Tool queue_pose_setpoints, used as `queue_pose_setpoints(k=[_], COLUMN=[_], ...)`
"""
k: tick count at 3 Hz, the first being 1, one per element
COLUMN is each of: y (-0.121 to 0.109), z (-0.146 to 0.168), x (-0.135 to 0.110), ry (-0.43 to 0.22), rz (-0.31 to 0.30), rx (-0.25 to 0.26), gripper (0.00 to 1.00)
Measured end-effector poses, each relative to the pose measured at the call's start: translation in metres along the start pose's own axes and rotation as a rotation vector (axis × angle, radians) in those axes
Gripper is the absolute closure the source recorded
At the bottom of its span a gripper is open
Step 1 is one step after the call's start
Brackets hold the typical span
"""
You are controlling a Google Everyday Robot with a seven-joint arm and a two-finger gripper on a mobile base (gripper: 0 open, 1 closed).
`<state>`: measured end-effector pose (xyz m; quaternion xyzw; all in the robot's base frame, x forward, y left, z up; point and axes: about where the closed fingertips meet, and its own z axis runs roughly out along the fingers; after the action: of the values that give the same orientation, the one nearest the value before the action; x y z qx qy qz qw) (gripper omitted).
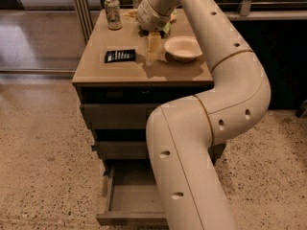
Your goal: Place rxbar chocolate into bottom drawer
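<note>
On top of the counter (pixel 96 70), the rxbar chocolate (pixel 120 56) is seen lying flat toward the left side; it is a small black wrapper with white letters, and nothing is touching it; its long side is laid left to right, nearly in line with the front edge of the counter. Just to the right of the bar, the hand (pixel 153 49) is held low over the counter and pointed down, between the bar and a pale bowl (pixel 182 49); the bar is near the hand but apart from it; whether the hand is spread or pressed together cannot be told, and nothing is seen pinched in it. A drink can (pixel 113 12) is stood at the back left corner, well behind the bar; a bit of a green bag (pixel 169 27) is seen behind the hand. Far below, the bottom drawer (pixel 129 218) is pulled out and open; part of it is hidden by the big arm (pixel 192 143). The bar has not been picked up yet, so the task is judged to be near its start; for the next move the hand would have to be shifted a short way to the left; it would best be turned so that the bar is pinched across its short side; the bowl should not be bumped.
</note>
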<state>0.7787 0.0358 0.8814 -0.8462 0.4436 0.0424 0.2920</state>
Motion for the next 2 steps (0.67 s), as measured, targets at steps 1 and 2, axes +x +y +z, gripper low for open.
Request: queue_pose_setpoints(k=[1, 2], y=[0.001, 0.005], z=[0.013, 0.027], x=[-0.003, -0.003], ry=[-0.010, -0.018], rz=[-0.032, -0.067], rx=[-0.024, -0.051], gripper=[0.00, 0.00])
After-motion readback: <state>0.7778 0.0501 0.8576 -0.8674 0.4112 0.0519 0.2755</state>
